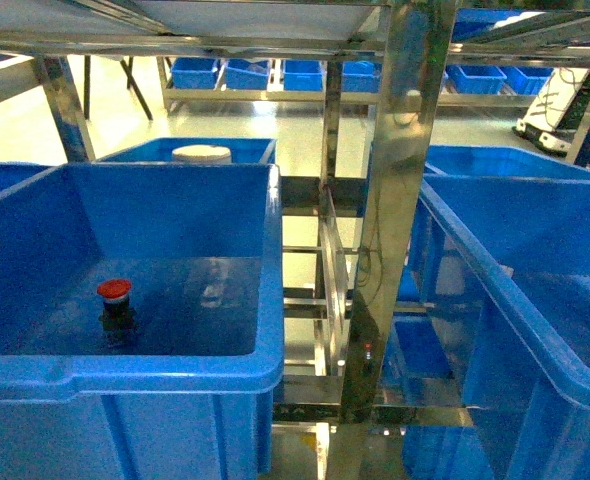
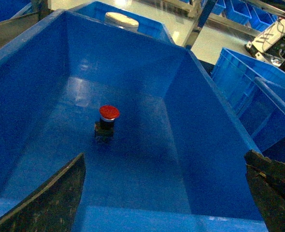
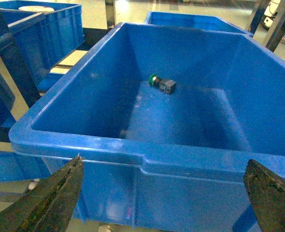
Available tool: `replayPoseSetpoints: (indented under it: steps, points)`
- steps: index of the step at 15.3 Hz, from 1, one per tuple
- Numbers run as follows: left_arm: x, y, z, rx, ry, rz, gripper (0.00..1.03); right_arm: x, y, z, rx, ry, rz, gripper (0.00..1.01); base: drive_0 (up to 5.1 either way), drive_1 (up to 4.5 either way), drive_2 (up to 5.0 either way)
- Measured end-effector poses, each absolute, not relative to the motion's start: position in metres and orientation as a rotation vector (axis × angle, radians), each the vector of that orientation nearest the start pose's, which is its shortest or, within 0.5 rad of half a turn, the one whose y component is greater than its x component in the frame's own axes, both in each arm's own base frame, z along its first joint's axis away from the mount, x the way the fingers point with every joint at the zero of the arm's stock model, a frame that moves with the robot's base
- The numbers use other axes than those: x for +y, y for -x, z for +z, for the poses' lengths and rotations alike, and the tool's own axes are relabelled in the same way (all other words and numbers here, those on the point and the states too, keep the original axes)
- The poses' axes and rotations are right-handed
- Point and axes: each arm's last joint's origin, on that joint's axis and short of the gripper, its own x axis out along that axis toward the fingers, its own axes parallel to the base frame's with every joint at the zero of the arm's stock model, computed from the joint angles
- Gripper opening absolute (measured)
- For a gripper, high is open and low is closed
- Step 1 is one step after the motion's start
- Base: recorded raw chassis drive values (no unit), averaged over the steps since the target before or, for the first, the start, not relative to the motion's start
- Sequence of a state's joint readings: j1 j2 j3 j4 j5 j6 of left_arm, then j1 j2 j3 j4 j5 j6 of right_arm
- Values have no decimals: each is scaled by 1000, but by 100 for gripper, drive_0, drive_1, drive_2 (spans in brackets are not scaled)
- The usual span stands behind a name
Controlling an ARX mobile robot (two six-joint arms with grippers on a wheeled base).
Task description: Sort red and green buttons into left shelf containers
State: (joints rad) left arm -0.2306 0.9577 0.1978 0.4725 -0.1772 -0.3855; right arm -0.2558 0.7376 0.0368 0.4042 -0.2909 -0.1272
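Observation:
The red button stands upright on the floor of a large blue bin at the left of the head view. In the left wrist view this red button sits mid-floor of the bin, and my left gripper hangs open above the near rim, well short of it. The green button lies on its side near the far wall of another blue bin. My right gripper is open in front of that bin's near wall. The head view hides the green button.
A shiny steel shelf post stands between the left bin and the right bin. Behind the left bin, another blue bin holds a white round lid. More blue bins line a far shelf. A white machine is at back right.

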Motion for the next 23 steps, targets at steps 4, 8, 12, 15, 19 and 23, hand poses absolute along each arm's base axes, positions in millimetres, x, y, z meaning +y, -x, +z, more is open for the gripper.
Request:
replayPoseSetpoints:
  steps: [4, 8, 12, 15, 19, 23]
  points:
    - [-24, -160, 152, 72, 107, 8, 65, -18, -138, 167, -45, 36, 5, 58, 0, 0, 0]
    - [-13, -144, 162, 24, 16, 0, 16, -2, -123, 170, -9, 14, 1, 8, 0, 0, 0]
    - [0, -132, 168, -3, 15, 4, 2, 0, -115, 170, -14, 14, 6, 2, 0, 0, 0]
    - [0, -124, 171, -13, 15, 0, 2, 0, -111, 170, -11, 14, 6, 2, 0, 0, 0]
    - [0, -116, 171, -16, 15, 0, 2, 0, -101, 164, 39, 14, 8, 2, 0, 0, 0]
    - [0, -111, 171, -16, 15, -1, 2, 0, -97, 167, -4, 14, 6, 2, 0, 0, 0]
